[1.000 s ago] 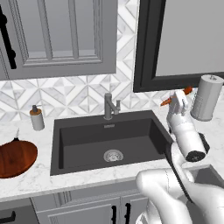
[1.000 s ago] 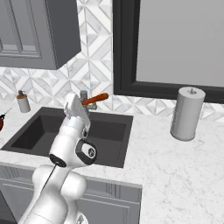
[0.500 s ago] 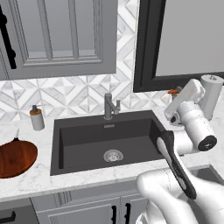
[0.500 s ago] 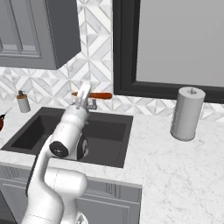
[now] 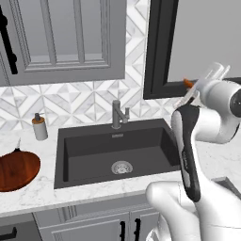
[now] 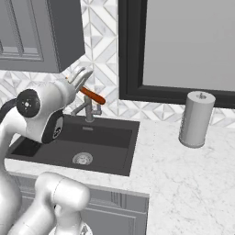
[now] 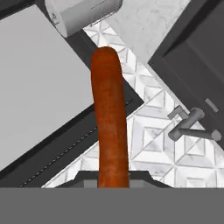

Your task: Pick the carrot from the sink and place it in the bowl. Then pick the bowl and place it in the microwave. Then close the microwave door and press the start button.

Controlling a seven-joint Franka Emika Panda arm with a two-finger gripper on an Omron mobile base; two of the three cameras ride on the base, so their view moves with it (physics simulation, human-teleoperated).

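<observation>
Bowl (image 5: pixel 16 171) cut off at 9 o'clock edge; claw (image 6: pixel 79 81) nearly closed, gripping carrot (image 6: pixel 93 96) above sink (image 6: pixel 101 142).

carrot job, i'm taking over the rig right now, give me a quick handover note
Gripper: jaws shut on the carrot, held high above the sink, in front of the backsplash.
Bowl: on the counter left of the sink, empty, beside a soap dispenser.
Paper towel roll stands on the counter right of the sink.
Done: carrot picked out of the sink.
Left: carry the carrot across to the bowl and drop it in, put the bowl in the microwave, close its door, press start.
</observation>
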